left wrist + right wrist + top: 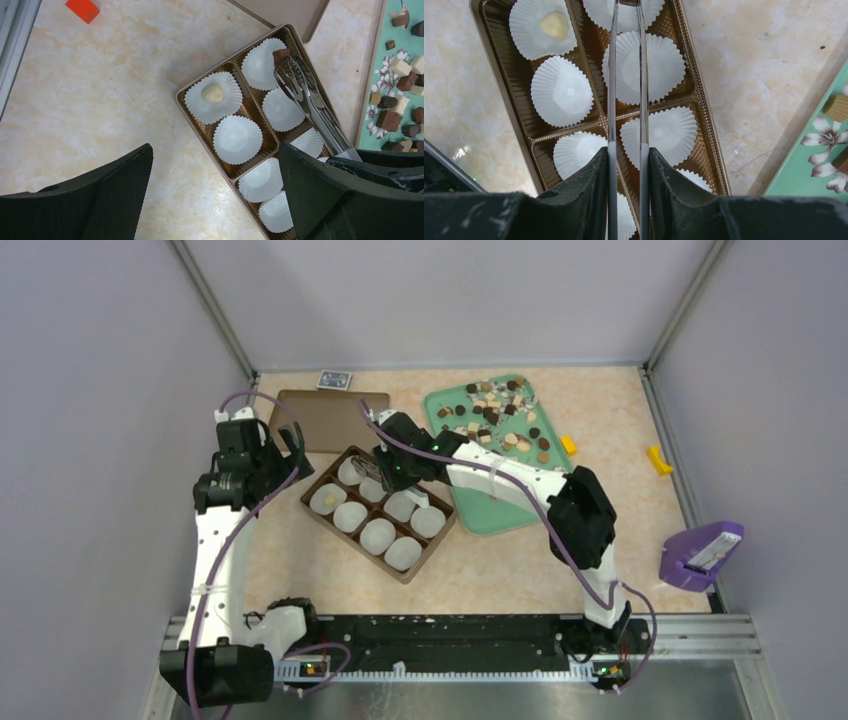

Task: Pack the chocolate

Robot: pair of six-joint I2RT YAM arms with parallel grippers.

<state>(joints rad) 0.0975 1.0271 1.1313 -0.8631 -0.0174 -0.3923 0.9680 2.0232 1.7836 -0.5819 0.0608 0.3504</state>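
Right gripper [626,155] clenches metal tongs [613,75], whose tips pinch a brown chocolate [281,54] over a paper cup [257,65] in the gold box [204,129]. Left gripper [215,150] hangs spread wide, holding nothing; most chocolates [503,412] lie on the green tray [482,515].

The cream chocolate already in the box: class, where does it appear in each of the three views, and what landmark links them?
Top external: the cream chocolate lies left of centre, at the left corner of the box.
Left wrist: the chocolate sits just above centre.
Right wrist: it is near the top left.
Shared landmark: the box, seen in all three.
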